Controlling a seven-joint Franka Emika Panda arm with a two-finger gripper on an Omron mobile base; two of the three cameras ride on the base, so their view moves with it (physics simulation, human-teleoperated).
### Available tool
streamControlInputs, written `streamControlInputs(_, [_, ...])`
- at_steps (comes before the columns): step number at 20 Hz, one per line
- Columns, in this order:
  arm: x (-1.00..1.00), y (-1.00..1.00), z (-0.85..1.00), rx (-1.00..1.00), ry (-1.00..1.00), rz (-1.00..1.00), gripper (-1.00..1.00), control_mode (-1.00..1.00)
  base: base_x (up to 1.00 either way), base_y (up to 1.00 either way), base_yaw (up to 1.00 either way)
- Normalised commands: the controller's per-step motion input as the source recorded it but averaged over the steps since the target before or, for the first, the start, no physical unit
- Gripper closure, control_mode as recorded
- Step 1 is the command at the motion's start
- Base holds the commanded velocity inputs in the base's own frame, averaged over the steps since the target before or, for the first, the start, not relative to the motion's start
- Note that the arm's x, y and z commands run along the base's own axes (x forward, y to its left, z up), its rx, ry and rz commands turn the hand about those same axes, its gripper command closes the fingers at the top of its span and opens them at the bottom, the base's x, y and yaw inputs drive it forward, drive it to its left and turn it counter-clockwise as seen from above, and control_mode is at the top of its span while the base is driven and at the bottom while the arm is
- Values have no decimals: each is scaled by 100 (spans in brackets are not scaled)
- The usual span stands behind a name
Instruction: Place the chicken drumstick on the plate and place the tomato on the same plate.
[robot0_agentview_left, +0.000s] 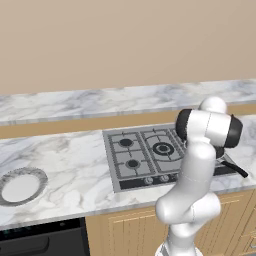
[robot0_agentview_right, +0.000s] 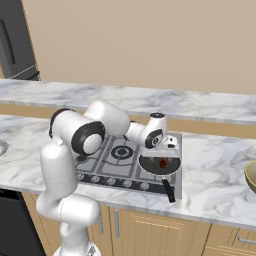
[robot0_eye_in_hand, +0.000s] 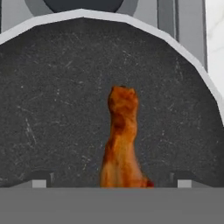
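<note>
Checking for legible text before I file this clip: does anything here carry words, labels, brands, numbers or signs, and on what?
None can be read.
The grey gas hob has front knobs, with no legible markings.
The black frying pan, the reddish-brown chicken drumstick in it and the white plate with a grey speckled rim bear no text.

A: What colour is the chicken drumstick (robot0_eye_in_hand: 120, 140)?
B: Reddish-brown and orange, on the frying pan (robot0_eye_in_hand: 52, 109), which is black with pale scratches.
A: And the plate (robot0_agentview_left: 10, 176)?
B: White centre, grey speckled rim.
</note>
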Motion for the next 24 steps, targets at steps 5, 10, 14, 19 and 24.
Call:
streamControlInputs(5, [9,-9,-22,1,9,0,-100,-100,0,0,0])
streamControlInputs(10, [6,-5,-24,0,10,-1,-100,-100,0,0,0])
streamControlInputs(14, [2,0,-18,0,5,-3,100,-100,0,0,0])
streamControlInputs(19, [-5,0,-19,4,6,-6,100,-100,0,0,0])
streamControlInputs(24, [-8,3,-10,0,2,-11,100,-100,0,0,0])
